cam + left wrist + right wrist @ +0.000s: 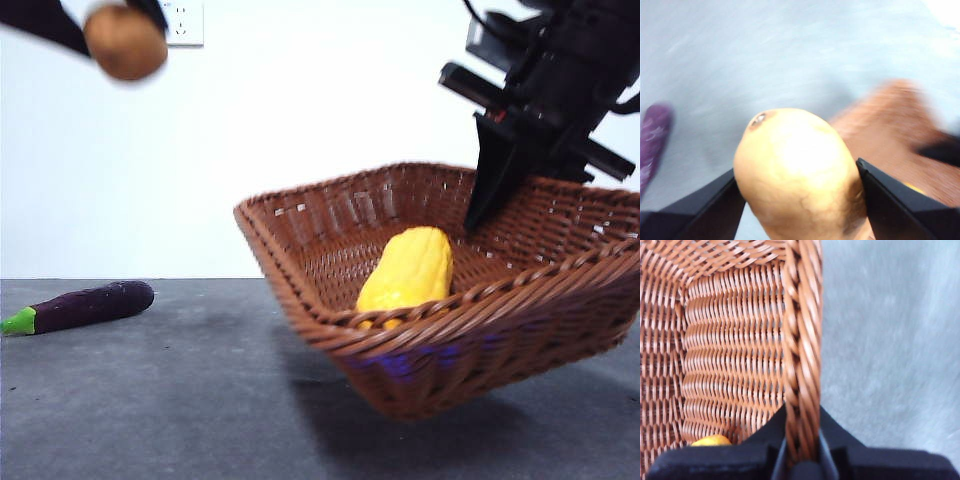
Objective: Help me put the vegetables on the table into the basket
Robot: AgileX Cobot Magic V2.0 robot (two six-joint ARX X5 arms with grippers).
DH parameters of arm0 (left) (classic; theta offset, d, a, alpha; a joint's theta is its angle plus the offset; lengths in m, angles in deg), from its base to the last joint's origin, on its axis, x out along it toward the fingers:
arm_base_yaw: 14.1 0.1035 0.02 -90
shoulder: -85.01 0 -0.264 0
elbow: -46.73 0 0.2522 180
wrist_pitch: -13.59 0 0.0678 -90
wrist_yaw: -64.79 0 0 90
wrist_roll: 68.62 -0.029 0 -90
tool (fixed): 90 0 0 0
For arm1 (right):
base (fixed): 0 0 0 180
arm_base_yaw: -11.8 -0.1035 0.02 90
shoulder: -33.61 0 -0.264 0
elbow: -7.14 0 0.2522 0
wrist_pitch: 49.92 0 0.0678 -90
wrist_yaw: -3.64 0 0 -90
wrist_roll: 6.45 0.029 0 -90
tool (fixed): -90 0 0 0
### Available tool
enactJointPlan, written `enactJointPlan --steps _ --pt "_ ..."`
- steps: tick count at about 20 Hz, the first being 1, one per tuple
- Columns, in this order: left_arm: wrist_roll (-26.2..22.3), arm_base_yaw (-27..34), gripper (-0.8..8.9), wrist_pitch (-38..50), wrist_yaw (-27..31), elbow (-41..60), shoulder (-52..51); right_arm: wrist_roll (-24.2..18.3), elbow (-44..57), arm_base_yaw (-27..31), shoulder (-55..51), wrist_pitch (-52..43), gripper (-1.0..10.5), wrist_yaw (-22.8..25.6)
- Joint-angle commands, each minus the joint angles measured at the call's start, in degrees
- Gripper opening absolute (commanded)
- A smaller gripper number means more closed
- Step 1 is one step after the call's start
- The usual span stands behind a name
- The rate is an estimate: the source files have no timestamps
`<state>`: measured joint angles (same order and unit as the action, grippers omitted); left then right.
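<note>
My left gripper (800, 192) is shut on the orange-brown potato (797, 172), held high in the air at the upper left of the front view, where the potato (125, 42) looks blurred. The brown wicker basket (300, 250) is tilted, its right side raised off the table (150, 400). My right gripper (802, 440) is shut on the basket's braided rim (802, 340), and in the front view it (490, 200) reaches down onto the far right rim. The yellow corn cob (408, 272) lies inside the basket. The purple eggplant (85, 305) with a green stem lies on the table at the left.
A white wall with a socket (185, 22) stands behind the table. Open dark grey tabletop (180, 420) lies in front of the eggplant and left of the basket.
</note>
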<state>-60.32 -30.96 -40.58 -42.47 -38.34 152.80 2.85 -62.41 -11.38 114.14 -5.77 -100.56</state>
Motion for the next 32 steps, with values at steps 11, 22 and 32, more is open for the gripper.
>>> enactJointPlan --steps 11,22,32 --pt "0.5 -29.7 -0.07 7.4 -0.8 12.7 1.4 11.3 0.3 -6.9 7.1 -10.8 -0.1 -3.0" --pt "5.2 -38.5 -0.07 19.8 8.7 12.7 20.3 11.4 0.3 -6.9 7.1 -10.2 -0.1 -4.5" --pt "6.4 -37.8 5.0 19.1 4.9 11.7 21.8 10.3 0.3 -6.9 7.1 -9.8 -0.1 -5.3"
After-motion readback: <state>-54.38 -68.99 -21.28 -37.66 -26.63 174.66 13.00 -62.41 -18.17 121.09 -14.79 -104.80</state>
